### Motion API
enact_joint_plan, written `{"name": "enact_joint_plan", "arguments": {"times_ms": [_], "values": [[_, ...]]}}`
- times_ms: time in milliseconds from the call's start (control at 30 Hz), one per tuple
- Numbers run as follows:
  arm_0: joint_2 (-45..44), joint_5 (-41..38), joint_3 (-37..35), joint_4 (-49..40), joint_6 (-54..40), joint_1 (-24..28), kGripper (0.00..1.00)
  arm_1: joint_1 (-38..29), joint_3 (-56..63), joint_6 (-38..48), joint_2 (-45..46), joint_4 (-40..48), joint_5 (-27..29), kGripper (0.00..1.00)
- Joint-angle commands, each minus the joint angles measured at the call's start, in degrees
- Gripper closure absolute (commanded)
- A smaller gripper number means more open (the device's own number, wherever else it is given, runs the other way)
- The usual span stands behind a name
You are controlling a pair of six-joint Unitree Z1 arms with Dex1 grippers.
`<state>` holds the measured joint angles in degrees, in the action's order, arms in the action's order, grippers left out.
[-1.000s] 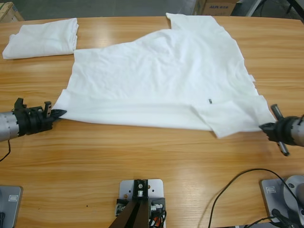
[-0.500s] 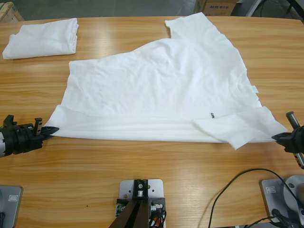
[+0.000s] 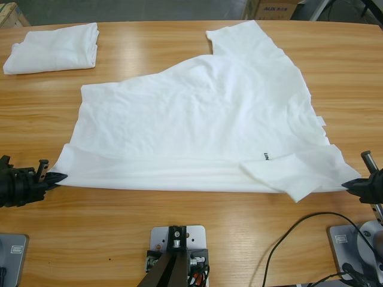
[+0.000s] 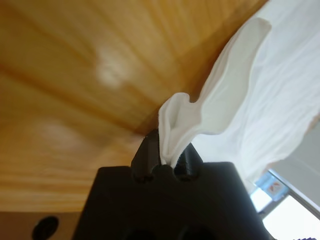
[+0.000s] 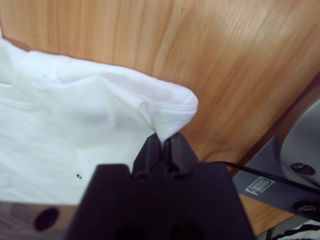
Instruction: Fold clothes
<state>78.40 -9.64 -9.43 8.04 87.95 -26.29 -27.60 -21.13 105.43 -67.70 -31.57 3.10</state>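
A thin, softly creased white T-shirt point(image 3: 197, 128) with a tiny dark printed mark point(image 3: 265, 157) lies spread on the glossy wooden table point(image 3: 179, 227), one sleeve flipped over at 5 o'clock. A second shirt, folded point(image 3: 52, 48), sits at 10 o'clock. The left gripper point(image 3: 54, 177), low at 9 o'clock, pinches a bunched hem corner; the right gripper point(image 3: 350, 184), low at 3 o'clock, is clamped on the opposite corner.

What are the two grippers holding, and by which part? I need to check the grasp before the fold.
Both hold the spread white cotton T-shirt: the left gripper pinches its near hem corner, the right gripper its near sleeve-side corner.
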Motion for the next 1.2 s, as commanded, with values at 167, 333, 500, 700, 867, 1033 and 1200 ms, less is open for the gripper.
{"name": "enact_joint_plan", "arguments": {"times_ms": [167,333,500,700,867,1033,1200], "values": [[1.2,2.5,0.7,-3.8,1.0,-2.6,1.000,-2.8,-0.8,2.3,-2.2,-1.6,-0.2,1.000],[1.4,2.5,0.8,-3.6,1.6,-2.6,1.000,-4.1,-3.2,6.5,-4.7,-3.1,-4.0,1.000],[-0.4,1.9,0.4,-3.6,2.3,-3.3,0.003,-6.7,-11.5,10.3,-6.6,-11.9,-3.9,0.616],[-10.3,2.5,-4.3,-15.2,3.5,-3.3,0.000,-7.8,-20.5,9.7,-5.5,-21.6,-2.6,0.325],[-14.1,2.8,-13.9,-23.3,0.9,-0.8,0.000,-7.8,-31.5,-3.2,-5.0,-27.9,5.4,0.008],[-6.9,1.2,-23.4,-21.4,-22.0,1.3,0.009,-6.3,-37.9,-40.7,-9.6,-22.9,14.2,0.009],[-1.0,-8.9,-25.8,-13.8,-43.9,7.9,0.009,5.8,-37.1,-67.4,-12.1,-13.6,3.4,0.018]]}}
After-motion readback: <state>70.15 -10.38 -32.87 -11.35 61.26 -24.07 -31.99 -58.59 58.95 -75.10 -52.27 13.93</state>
